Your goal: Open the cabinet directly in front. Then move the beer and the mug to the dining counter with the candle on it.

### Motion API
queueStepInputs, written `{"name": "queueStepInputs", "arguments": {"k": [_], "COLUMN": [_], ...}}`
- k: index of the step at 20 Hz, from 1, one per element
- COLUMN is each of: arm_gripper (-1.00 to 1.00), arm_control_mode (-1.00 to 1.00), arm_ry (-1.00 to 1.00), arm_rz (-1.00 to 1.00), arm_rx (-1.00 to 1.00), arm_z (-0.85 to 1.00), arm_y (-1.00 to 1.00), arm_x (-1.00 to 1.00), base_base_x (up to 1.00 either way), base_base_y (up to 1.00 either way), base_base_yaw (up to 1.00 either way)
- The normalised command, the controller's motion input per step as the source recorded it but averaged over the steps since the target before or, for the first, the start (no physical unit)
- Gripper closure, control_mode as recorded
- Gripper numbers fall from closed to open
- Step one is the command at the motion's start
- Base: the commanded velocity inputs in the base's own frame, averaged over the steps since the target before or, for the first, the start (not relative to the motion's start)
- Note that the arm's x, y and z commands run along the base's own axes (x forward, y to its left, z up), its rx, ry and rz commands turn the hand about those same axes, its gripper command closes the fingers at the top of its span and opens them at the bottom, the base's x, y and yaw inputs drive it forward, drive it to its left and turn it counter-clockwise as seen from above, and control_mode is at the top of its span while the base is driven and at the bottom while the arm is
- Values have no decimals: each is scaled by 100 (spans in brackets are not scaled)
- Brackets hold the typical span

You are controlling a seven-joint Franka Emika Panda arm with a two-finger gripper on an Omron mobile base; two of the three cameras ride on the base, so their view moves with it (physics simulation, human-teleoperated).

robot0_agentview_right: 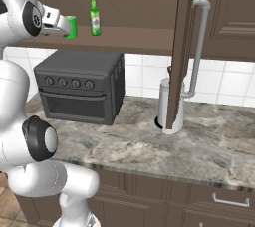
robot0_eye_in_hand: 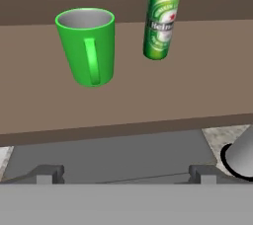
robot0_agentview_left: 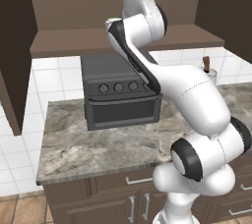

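Observation:
The cabinet stands open: its right door (robot0_agentview_right: 185, 47) with a long silver handle (robot0_agentview_right: 199, 42) swings out toward me, and the left door (robot0_agentview_left: 12, 56) hangs at the left edge. On its bottom shelf (robot0_eye_in_hand: 163, 95) a bright green mug (robot0_eye_in_hand: 89, 46) stands upright with its handle facing the hand. A green beer (robot0_eye_in_hand: 160, 19) stands to the right of the mug and a bit deeper. My gripper (robot0_eye_in_hand: 126, 173) is open, fingertips (robot0_eye_in_hand: 47, 172) wide apart, at the shelf's front edge, short of the mug (robot0_agentview_right: 72, 27) and not touching it. The beer (robot0_agentview_right: 94, 16) is untouched. The dining counter and candle are out of view.
A dark toaster oven (robot0_agentview_right: 79, 89) sits on the stone counter (robot0_agentview_right: 149, 151) right under the shelf and the hand. A white canister (robot0_agentview_right: 169, 106) stands behind the open right door. Base cabinets with short handles (robot0_agentview_left: 138, 203) run below.

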Motion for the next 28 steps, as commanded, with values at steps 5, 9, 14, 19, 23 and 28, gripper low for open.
{"name": "queueStepInputs", "arguments": {"k": [5,9,14,19,23,28], "arm_gripper": [-100,-100,-100,-100,-100,-100], "arm_control_mode": [-100,-100,-100,-100,-100,-100], "arm_ry": [0,0,0,0,0,0], "arm_rz": [-2,-1,-1,-1,-1,-1], "arm_rx": [0,0,0,0,0,0], "arm_z": [-5,-6,-1,0,0,-1], "arm_y": [9,8,6,3,2,6], "arm_x": [39,37,35,35,35,32], "base_base_x": [0,0,0,0,0,0], "base_base_y": [0,0,0,0,0,0], "base_base_yaw": [0,0,0,0,0,0]}}
